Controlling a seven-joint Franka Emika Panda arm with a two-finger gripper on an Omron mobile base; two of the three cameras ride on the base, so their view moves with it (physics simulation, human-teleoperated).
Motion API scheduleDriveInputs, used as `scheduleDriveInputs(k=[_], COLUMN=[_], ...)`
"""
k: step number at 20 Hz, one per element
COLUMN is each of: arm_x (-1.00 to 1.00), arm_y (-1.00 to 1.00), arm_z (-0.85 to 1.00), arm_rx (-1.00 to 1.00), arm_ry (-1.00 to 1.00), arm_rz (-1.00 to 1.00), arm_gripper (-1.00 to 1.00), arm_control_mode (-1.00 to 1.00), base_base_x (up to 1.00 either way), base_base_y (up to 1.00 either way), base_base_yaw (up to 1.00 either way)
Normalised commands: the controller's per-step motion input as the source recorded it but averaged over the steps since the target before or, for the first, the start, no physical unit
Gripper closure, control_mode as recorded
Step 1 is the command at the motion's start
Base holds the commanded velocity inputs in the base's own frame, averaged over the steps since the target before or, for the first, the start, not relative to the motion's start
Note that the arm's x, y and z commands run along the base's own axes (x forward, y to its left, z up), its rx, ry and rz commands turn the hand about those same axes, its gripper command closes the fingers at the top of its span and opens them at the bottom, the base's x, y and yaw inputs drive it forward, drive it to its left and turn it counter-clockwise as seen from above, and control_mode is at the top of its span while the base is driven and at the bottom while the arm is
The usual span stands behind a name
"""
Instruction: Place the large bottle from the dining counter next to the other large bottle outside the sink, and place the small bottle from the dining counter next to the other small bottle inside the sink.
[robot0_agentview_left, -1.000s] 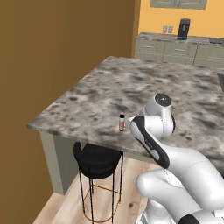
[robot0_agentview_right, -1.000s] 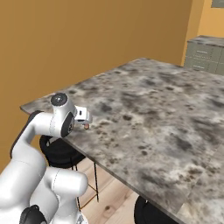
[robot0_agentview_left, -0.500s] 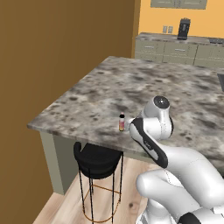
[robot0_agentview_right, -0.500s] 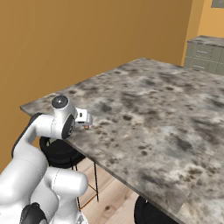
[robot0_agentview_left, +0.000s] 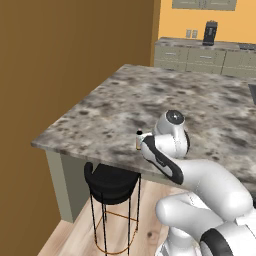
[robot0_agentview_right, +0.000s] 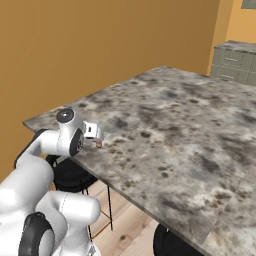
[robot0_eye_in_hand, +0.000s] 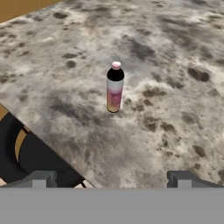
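A small bottle (robot0_eye_in_hand: 115, 87) with a dark top, pale cap and pinkish label stands upright on the mottled grey-brown dining counter (robot0_eye_in_hand: 175, 65), close to its near edge. My gripper (robot0_eye_in_hand: 111, 179) is open and empty, a short way back from the bottle and aimed at it. From the left base view, the small bottle (robot0_agentview_left: 138, 140) peeks out just left of my wrist, on the dining counter (robot0_agentview_left: 125, 100). From the right base view, the small bottle (robot0_agentview_right: 98, 144) is mostly covered by my hand. The large bottles and the sink are out of view.
A black stool (robot0_agentview_left: 112, 177) stands under the counter edge right below the bottle, and a second stool (robot0_agentview_right: 170, 242) further along. A brown wall (robot0_agentview_left: 50, 60) runs along the left. Grey cabinets (robot0_agentview_left: 200, 57) with a dark appliance (robot0_agentview_left: 210, 32) line the far wall.
My arm has shifted only slightly beside the small bottle. The bottle has not moved and the gripper stays open.
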Motion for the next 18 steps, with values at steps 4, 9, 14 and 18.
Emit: scheduleDriveInputs(k=[4, 9, 14, 18], arm_x=[0.27, 0.19, 0.13, 0.14], arm_y=[0.03, 0.0, 0.04, 0.04], arm_z=[0.0, 0.0, 0.0, 0.0], arm_rx=[0.0, 0.0, 0.0, 0.0], arm_ry=[0.0, 0.0, 0.0, 0.0], arm_rz=[-0.02, 0.0, 0.0, 0.0], arm_gripper=[-1.0, -1.0, -1.0, -1.0], arm_control_mode=[-1.0, -1.0, -1.0, -1.0], base_base_x=[0.0, 0.0, 0.0, 0.0], base_base_y=[0.0, 0.0, 0.0, 0.0], base_base_yaw=[0.0, 0.0, 0.0, 0.0])
